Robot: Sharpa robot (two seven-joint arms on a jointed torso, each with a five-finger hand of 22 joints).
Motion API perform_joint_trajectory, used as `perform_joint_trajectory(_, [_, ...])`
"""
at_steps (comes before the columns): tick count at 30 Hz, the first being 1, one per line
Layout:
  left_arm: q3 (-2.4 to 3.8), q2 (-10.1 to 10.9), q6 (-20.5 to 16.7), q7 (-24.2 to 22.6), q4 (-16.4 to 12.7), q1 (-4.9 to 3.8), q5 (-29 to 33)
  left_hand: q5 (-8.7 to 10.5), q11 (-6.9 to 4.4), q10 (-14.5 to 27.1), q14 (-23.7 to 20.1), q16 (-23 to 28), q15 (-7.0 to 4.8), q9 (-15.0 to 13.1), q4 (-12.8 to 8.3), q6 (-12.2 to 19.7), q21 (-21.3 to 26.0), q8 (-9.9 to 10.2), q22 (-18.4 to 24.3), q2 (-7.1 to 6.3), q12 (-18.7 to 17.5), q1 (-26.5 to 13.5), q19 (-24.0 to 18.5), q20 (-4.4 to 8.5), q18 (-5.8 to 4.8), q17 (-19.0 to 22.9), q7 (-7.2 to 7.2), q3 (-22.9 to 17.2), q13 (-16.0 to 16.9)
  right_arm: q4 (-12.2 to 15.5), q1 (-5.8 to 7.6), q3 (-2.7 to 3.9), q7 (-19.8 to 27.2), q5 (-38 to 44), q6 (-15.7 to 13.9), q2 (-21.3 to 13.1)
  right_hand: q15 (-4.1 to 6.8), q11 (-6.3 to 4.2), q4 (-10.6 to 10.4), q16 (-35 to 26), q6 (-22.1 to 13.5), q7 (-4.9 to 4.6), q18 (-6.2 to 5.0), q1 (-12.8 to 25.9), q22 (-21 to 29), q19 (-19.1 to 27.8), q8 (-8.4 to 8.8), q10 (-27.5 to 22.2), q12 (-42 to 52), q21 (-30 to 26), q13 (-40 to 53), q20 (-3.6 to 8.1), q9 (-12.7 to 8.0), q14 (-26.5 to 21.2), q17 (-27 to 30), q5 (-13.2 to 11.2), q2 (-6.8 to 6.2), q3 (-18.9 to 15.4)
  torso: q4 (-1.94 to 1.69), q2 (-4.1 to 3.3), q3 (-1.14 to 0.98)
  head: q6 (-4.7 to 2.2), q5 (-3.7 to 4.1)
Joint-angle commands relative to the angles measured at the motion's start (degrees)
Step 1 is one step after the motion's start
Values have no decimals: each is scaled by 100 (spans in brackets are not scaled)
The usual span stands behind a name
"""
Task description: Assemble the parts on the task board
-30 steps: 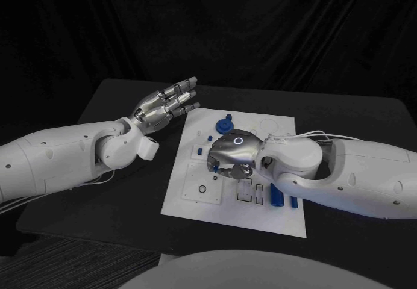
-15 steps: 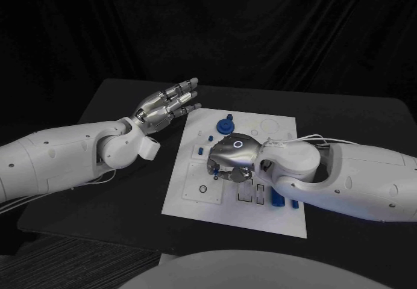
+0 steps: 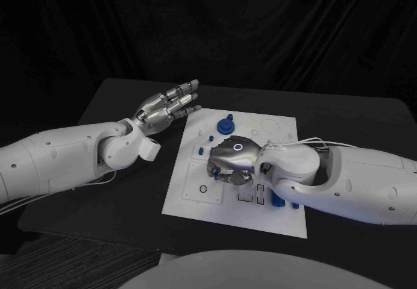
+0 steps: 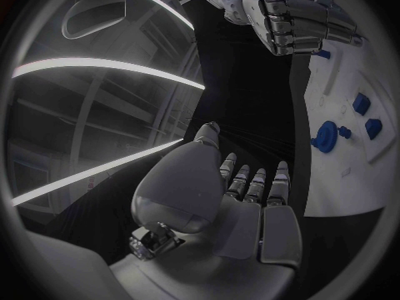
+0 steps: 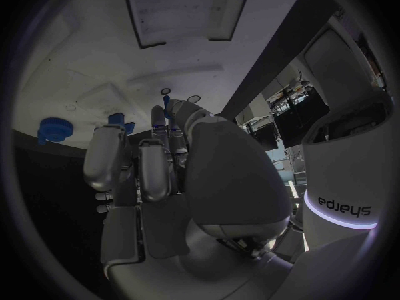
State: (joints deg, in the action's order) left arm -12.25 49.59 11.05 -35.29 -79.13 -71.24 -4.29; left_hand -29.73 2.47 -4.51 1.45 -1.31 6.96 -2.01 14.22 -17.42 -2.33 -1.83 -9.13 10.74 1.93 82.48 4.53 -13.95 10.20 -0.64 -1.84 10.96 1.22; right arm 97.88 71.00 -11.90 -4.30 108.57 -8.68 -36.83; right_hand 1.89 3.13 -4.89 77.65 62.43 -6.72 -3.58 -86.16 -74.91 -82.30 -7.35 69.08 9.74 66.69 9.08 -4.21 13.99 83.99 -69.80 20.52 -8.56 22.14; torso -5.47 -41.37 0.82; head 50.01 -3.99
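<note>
Right hand sits low over the middle of the task board, knuckles up, its fingers curled down and in toward the white surface. Those fingers pinch a small blue part: the head view shows it between the thumb and finger tips, and the right wrist view shows it at the fingertips. Close beside the hand lie two small blue blocks on the side toward the left arm, and a round blue knob part stands farther up the board, apart from the hand. A long blue bar lies by the rectangular slots, partly covered by the right forearm.

Left hand hangs off the board's far left corner above the black table, fingers straight and apart, holding nothing. Bare matte table lies between it and the near edge, and a strip also runs along the board's right side beyond the right arm.

The board is a flat, smooth white plate with shallow cut-outs: an oval hole near its left edge and faint circles at its far end.
</note>
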Motion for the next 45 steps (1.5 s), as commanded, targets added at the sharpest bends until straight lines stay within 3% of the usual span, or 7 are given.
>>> perform_joint_trajectory(1, [6,-20,98,-47,8,12,23,-40,3,44,-15,2,23,-2,17,37,12,-18,6,-3,22,46,-40,0,11,7,-1,5,-8,25,-20,4,-66,50,-82,-1,-55,0,18,-11,-1,-24,-90,-28,-920,18,34,24,36,-1,6,-37,-8,124,2,34,-8,25,0,1,0,-1,0])
perform_joint_trajectory(29, [6,-17,155,5,55,52,23,-55,-25,59,-16,2,18,-3,23,39,8,-20,-6,15,26,58,-28,-2,13,7,39,0,-10,-30,-101,4,-124,50,-3,-40,-52,-3,45,-19,-9,-21,-94,-35,-916,25,50,26,39,-14,9,-36,-13,120,14,40,-11,40,1,3,0,-1,-24])
perform_joint_trajectory(35, [6,-22,167,18,65,57,23,-55,-27,62,-16,2,19,-3,24,38,8,-20,-6,17,25,59,-27,-4,13,7,42,-1,-10,-49,-101,4,-128,50,19,-29,-27,5,70,-57,-269,-12,-112,52,-895,66,241,-124,-17,-86,-6,-26,-86,91,67,-41,-37,81,1,2,1,-1,-22])
perform_joint_trajectory(36, [6,-22,168,19,65,58,23,-55,-27,62,-16,2,19,-3,24,38,8,-20,-6,17,25,59,-27,-4,13,7,42,-1,-10,-56,-101,4,-132,50,35,-29,-13,5,60,-69,-389,0,-117,89,-889,77,312,-161,-30,-106,-10,-18,-118,82,84,-102,-50,82,0,3,0,-1,-18])
perform_joint_trajectory(39, [6,-23,172,21,68,60,23,-56,-28,64,-16,2,20,-3,25,40,8,-20,-6,21,25,59,-26,-5,13,7,44,-2,-10,-69,-101,4,-156,50,106,-29,27,35,6,-123,-789,282,-136,240,-861,130,382,-353,-101,-214,-36,15,-225,41,155,-341,-114,79,0,2,0,-1,-24])
perform_joint_trajectory(43, [6,-24,180,25,73,62,23,-57,-31,67,-16,2,22,-3,27,43,7,-19,-7,26,25,61,-25,-7,13,7,47,-4,-11,-84,-102,4,-167,50,171,-28,7,77,-65,-208,-1126,437,-165,395,-811,222,374,-576,-162,-415,-56,5,-320,-30,271,-650,-180,34,0,3,0,-1,-29])
perform_joint_trajectory(45, [6,-26,184,26,76,63,23,-57,-31,67,-16,2,22,-3,27,43,7,-19,-7,26,25,61,-25,-7,13,7,47,-4,-11,-87,-102,4,-164,50,178,-26,8,77,-71,-208,-1140,439,-164,405,-812,222,373,-587,-163,-413,-56,4,-324,-32,271,-668,-182,29,1,3,0,-1,-31])
